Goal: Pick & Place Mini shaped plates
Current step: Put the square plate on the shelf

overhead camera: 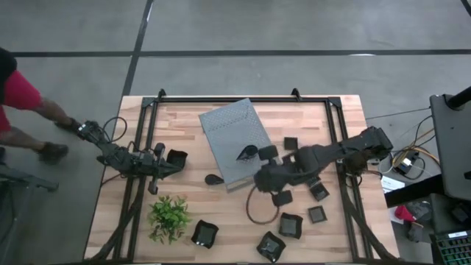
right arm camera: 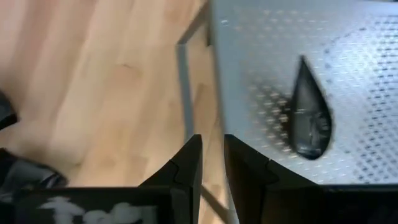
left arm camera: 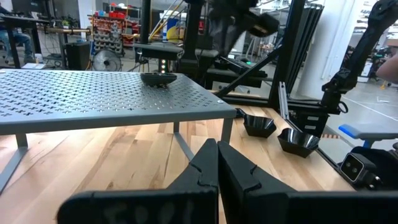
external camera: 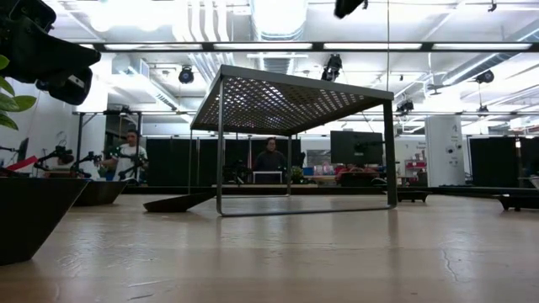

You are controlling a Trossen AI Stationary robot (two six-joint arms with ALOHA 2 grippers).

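Observation:
Several small glossy black mini shaped plates lie on the wooden table, most of them near the right edge, such as one square plate (overhead camera: 290, 224). One teardrop plate (overhead camera: 246, 153) (right arm camera: 309, 112) rests on top of the grey perforated box (overhead camera: 232, 140). My right gripper (overhead camera: 259, 178) (right arm camera: 212, 163) hovers above the box's near right edge, tilted down, open by a narrow gap with nothing between its fingers. My left gripper (overhead camera: 158, 166) (left arm camera: 217, 163) waits shut and level at the table's left side, beside a square plate (overhead camera: 176, 157).
A green leafy plant (overhead camera: 169, 217) stands near the front left. A dark cable loops from my right arm in front of the box. A leaf plate (overhead camera: 214, 179) lies by the box's near left corner. A person (overhead camera: 22, 103) is beyond the table's left edge.

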